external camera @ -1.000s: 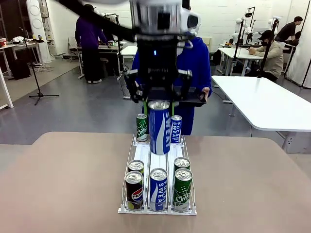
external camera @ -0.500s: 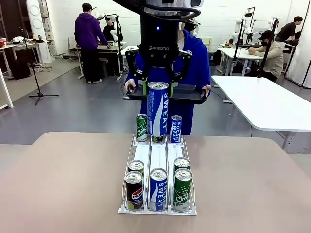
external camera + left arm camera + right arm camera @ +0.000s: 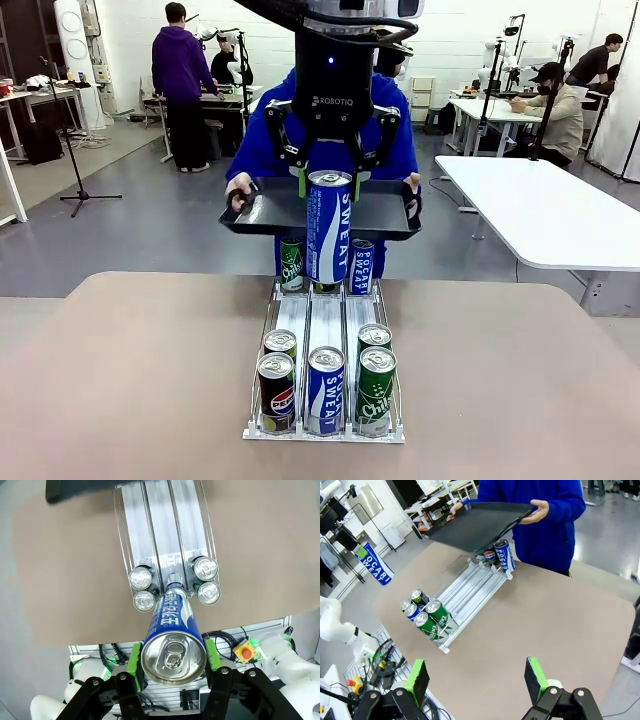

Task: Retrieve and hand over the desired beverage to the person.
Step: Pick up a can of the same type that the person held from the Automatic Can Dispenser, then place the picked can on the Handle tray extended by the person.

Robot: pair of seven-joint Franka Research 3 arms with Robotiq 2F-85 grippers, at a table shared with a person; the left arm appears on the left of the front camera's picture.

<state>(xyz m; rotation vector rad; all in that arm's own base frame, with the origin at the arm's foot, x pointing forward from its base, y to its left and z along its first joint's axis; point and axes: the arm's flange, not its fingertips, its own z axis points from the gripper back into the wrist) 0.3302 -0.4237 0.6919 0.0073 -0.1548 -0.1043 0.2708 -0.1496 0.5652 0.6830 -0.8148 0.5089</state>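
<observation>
My left gripper is shut on a tall blue Pocari Sweat can, held upright in the air above the near end of the clear can rack. In the left wrist view the can's silver top sits between the green pads, with the rack below. The person in a blue hoodie stands at the far side, both hands holding a black tray just beyond the can. My right gripper hangs open high over the table, looking at the person and the tray.
The rack holds several cans: a Pepsi, a Pocari and a green one at the near end, more at the far end. The brown table is bare on both sides. A white table stands far right.
My left gripper has lifted the can higher and carried it toward the person. The person has brought the tray forward and lower, over the rack's far end.
</observation>
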